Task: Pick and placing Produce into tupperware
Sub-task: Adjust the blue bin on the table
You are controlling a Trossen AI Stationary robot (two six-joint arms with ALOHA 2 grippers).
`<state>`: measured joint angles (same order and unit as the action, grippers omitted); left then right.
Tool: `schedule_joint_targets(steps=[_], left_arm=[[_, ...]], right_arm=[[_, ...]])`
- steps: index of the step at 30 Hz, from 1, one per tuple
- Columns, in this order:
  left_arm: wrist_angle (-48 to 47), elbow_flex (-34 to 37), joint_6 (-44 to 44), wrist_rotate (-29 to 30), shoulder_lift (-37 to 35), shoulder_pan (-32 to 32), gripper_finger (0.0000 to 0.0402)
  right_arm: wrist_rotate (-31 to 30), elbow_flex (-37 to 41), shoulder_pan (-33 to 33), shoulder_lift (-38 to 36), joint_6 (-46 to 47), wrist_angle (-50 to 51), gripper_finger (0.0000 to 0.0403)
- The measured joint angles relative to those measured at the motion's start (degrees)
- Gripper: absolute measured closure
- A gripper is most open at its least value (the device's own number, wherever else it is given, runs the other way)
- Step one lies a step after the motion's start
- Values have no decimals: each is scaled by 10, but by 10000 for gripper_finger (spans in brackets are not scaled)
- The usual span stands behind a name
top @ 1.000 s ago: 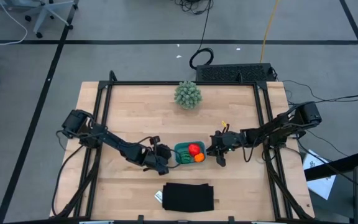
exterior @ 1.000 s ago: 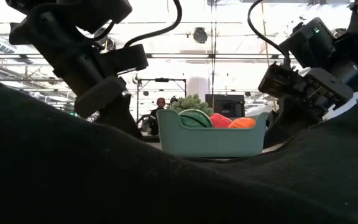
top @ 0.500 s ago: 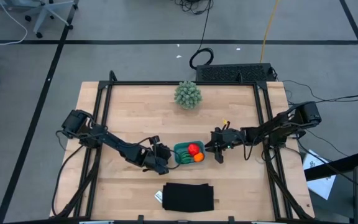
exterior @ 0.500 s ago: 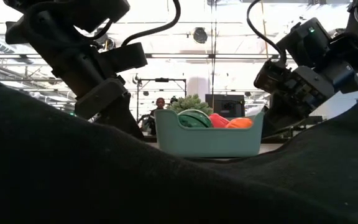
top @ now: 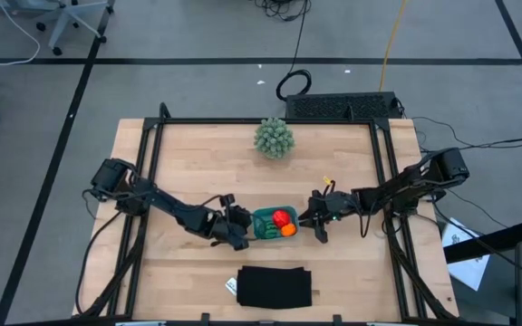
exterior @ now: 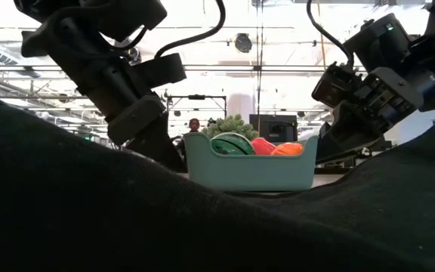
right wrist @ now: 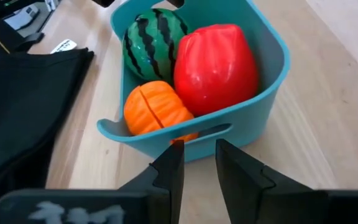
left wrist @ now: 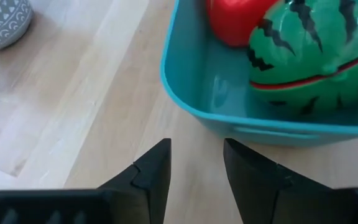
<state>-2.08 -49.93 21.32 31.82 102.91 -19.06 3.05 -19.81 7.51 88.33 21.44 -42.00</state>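
The teal tupperware [top: 257,217] stands on the wooden table and holds all the produce: the striped green melon [right wrist: 154,34], the red tomato [right wrist: 215,65] and the orange ball [right wrist: 154,109]. My left gripper [top: 241,234] sits low at the container's left end; its open fingers [left wrist: 194,149] point at the end wall [left wrist: 185,81]. My right gripper [top: 312,220] sits low at the right end. Its fingers [right wrist: 199,149] stand a narrow gap apart, just short of the handle lip [right wrist: 197,132]. My left gripper's fingertips [left wrist: 229,146] come slanting down from the table's left and stand at the foot of the tupperware's end wall; I cannot tell whether they touch it. My right gripper's fingertips [right wrist: 174,152] come slanting down from the right below the handle lip; touching or not cannot be told.
A spiky pale-green plant [top: 274,138] in a grey patterned pot [left wrist: 2,22] stands toward the far edge. A flat black rectangle [top: 275,286] with a white tag lies near the near edge. In the low view a person [exterior: 195,125] shows far behind the table.
The tupperware has slid a little toward the table's left edge, staying upright with the fruits inside. My left gripper has drawn closer to the container's left end. My right gripper has stayed close to its right end.
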Motion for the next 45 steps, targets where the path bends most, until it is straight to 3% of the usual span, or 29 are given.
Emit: schedule_joint_targets(steps=[45], left_arm=[[17, -1, -27, -45, -1, 18, 249]], right_arm=[[0, -1, 23, -1, 13, 7, 321]])
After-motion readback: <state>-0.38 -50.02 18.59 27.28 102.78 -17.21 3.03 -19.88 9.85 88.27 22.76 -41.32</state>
